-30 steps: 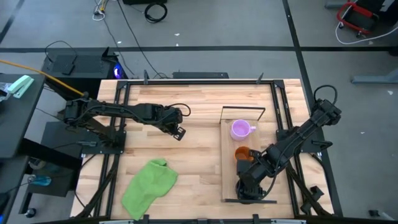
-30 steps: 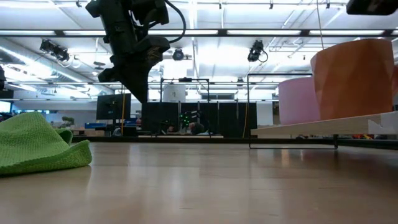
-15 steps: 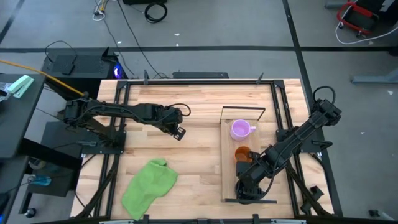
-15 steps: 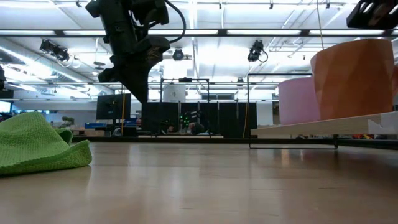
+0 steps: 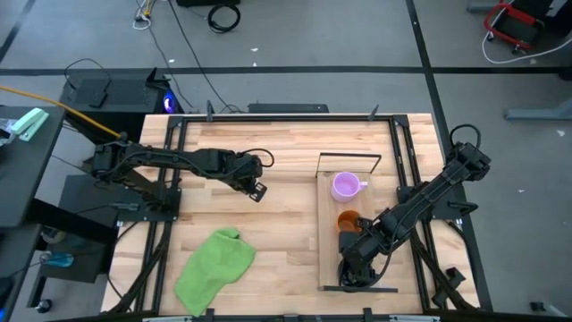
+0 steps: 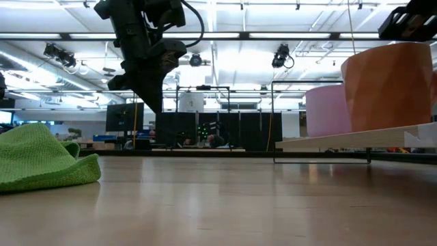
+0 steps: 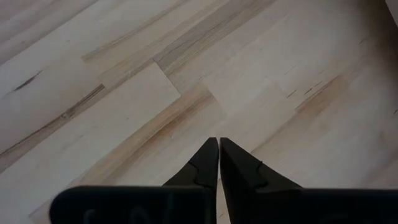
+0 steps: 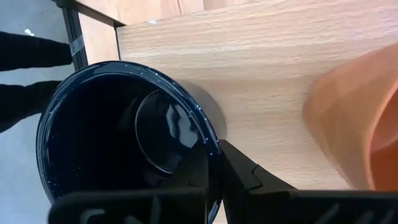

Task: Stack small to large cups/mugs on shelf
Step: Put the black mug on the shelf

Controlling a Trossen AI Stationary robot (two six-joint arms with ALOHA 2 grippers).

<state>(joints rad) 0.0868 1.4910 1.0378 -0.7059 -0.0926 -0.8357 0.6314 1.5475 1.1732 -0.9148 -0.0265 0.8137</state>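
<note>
The light purple mug (image 5: 344, 186) and the orange mug (image 5: 347, 221) stand upright on the light-wood shelf (image 5: 326, 250) at the table's right. They also show in the low view, purple (image 6: 328, 109) and orange (image 6: 386, 85). The black mug (image 8: 118, 137) shows open side up in the right wrist view, near the shelf's near end. My right gripper (image 8: 216, 163) is shut on it and hides it in the high view (image 5: 354, 271). My left gripper (image 5: 257, 190) is shut and empty above the bare table's middle, as the left wrist view (image 7: 219, 146) shows. My right gripper holds the black mug by its rim (image 8: 210, 144), on the side toward the orange mug. One finger is inside the mug and one finger (image 8: 244, 174) is outside. The fingers come from above, pointing down. Whether the mug's base rests on the shelf I cannot tell.
A green cloth (image 5: 214, 264) lies crumpled at the table's near left, also in the low view (image 6: 41, 157). The shelf's thin black wire frame (image 5: 350, 159) stands at its far end. Bare tabletop lies between the cloth and the shelf.
A dark part of my right arm has come a little lower into the low view's upper right corner. The black mug has come down with my right gripper. The purple and orange mugs and my left arm have kept still.
</note>
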